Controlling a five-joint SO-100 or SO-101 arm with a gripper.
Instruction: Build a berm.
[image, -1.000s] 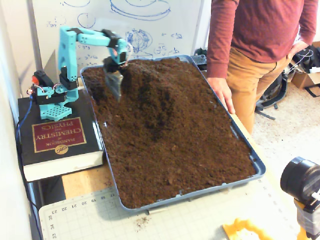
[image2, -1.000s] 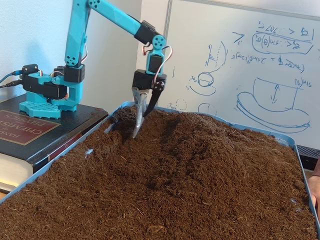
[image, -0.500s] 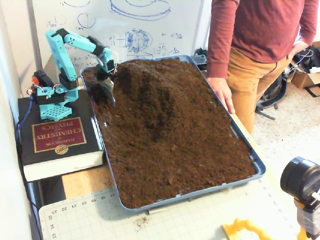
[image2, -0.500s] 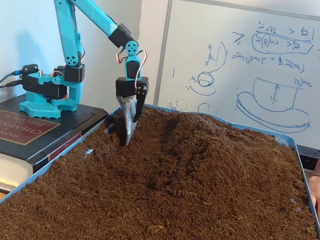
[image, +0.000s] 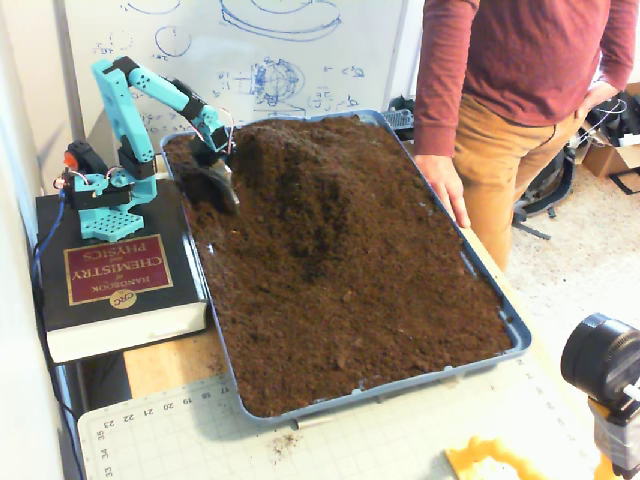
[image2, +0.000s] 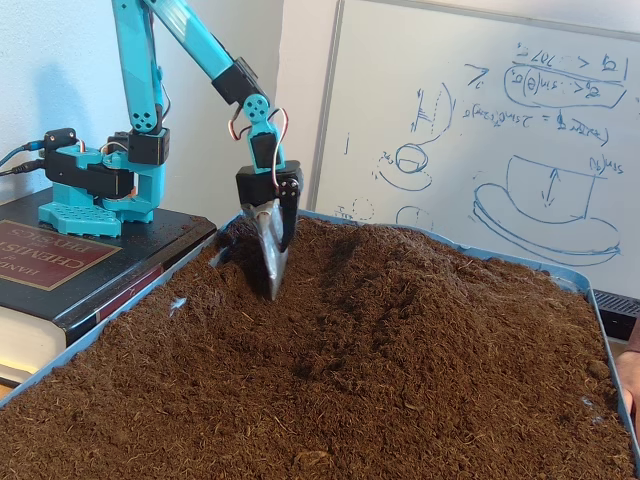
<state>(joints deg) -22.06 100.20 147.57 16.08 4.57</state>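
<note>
The berm (image: 305, 160) is a raised mound of dark brown soil at the far end of the blue tray (image: 519, 338). In the low fixed view the berm (image2: 400, 265) rises right of the arm. My gripper (image: 229, 193), black with a pointed metal blade, stands at the mound's left foot near the tray's left rim. Seen from the low fixed view, my gripper (image2: 274, 282) points straight down, its tip touching the soil. Its fingers come together at the tip, with nothing held between them.
The arm's base stands on a thick black book (image: 118, 278) left of the tray. A person (image: 500, 90) stands at the tray's right side with a hand (image: 445, 185) on the rim. A whiteboard (image2: 480, 130) is behind, and a camera lens (image: 603, 362) sits at the lower right.
The arm pulled back slightly toward the tray's left rim. Then it lowered the blade tip into the soil, a little nearer the mound's foot.
</note>
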